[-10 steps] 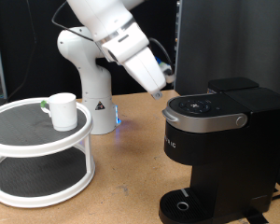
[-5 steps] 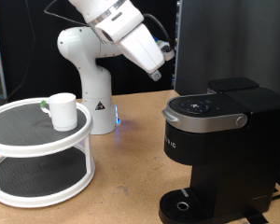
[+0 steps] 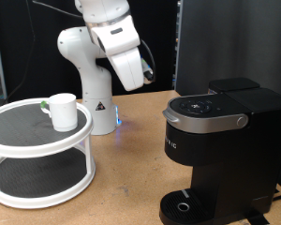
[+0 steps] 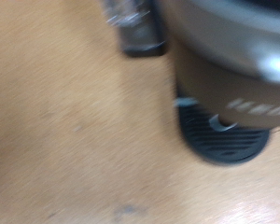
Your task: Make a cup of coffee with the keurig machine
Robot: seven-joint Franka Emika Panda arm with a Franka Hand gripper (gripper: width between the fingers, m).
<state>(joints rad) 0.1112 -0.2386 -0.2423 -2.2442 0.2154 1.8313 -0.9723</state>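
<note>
The keurig machine [image 3: 220,148] stands at the exterior view's right, lid shut, with its round drip tray [image 3: 183,206] bare. The white cup [image 3: 63,111] sits on the top tier of a white round stand [image 3: 37,141] at the left. My gripper [image 3: 135,84] hangs in the air between them, above the table, to the left of the machine's lid and touching nothing. The wrist view is blurred. It shows the machine's front [image 4: 235,89], the drip tray [image 4: 221,142] and one dark fingertip [image 4: 140,35] with nothing held.
The arm's white base [image 3: 89,94] stands behind the stand. A dark panel [image 3: 229,42] rises behind the machine. Brown tabletop [image 3: 126,178] lies between stand and machine.
My hand has swung from just above the machine's lid towards the exterior view's left, away from the machine. The cup and machine have not moved.
</note>
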